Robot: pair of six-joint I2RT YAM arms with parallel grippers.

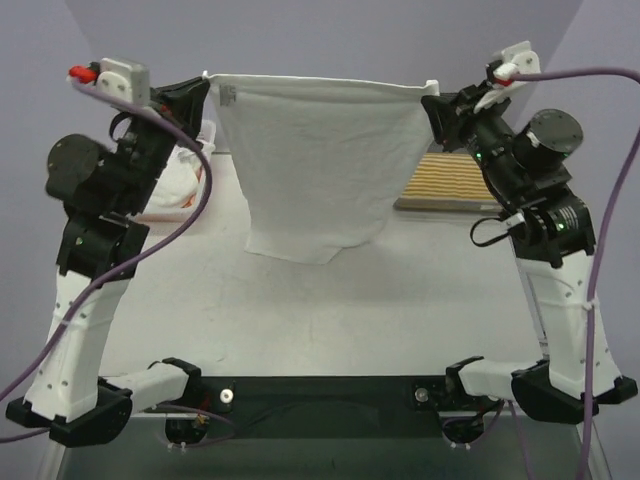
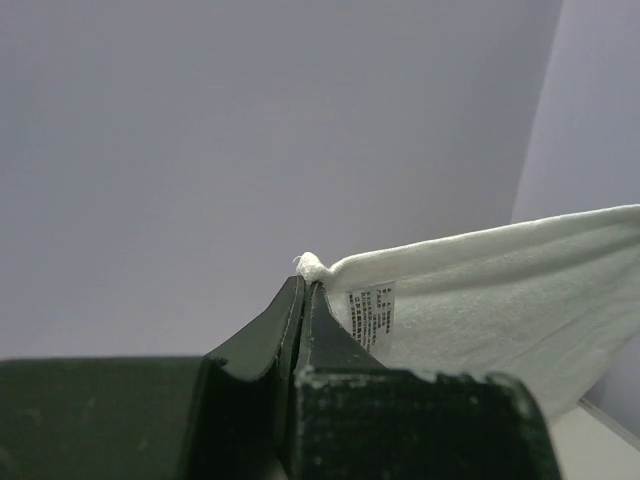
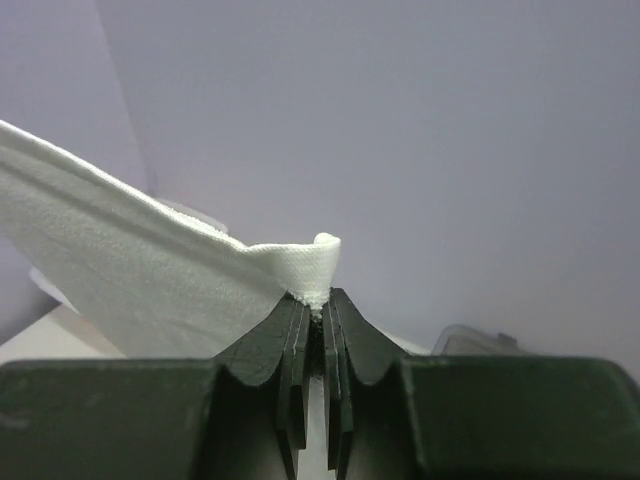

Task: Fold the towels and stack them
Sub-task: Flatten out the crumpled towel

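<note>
Plain white terry towel (image 1: 315,160) hung stretched above the white counter (image 1: 330,310), top corners pinched in the clamped left end effector (image 2: 304,292) and right end effector (image 3: 318,300)

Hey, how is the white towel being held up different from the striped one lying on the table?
The white towel is plain; the striped towel has yellow and white bands. The white towel hangs spread in the air, top corners pinched by the left claw and right claw; the striped towel lies flat on the table, untouched. The white towel is opened out; the striped towel looks folded. Both are cloth.
</note>
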